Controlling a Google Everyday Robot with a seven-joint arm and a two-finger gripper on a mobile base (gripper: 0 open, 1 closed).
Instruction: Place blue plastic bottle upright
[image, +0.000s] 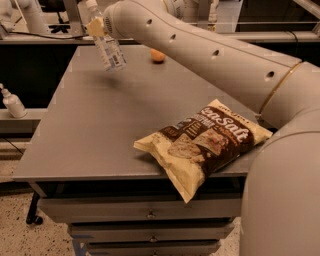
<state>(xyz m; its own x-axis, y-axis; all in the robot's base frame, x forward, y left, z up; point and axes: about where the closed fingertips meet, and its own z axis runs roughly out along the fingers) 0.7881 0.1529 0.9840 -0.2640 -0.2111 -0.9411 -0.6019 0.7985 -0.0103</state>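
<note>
The blue plastic bottle (107, 47) is clear with a pale printed label and a white cap at its top. It hangs tilted, cap up and to the left, in the air above the far left part of the grey table (100, 130). My gripper (96, 26) is shut on the bottle's upper part, at the far end of the big white arm that reaches across the view from the lower right.
A brown and cream chip bag (202, 142) lies at the table's front right edge, partly overhanging. An orange (158, 55) sits at the far middle of the table. A small white pump-dispenser bottle (12, 102) stands on a ledge to the left. Drawers are below the tabletop.
</note>
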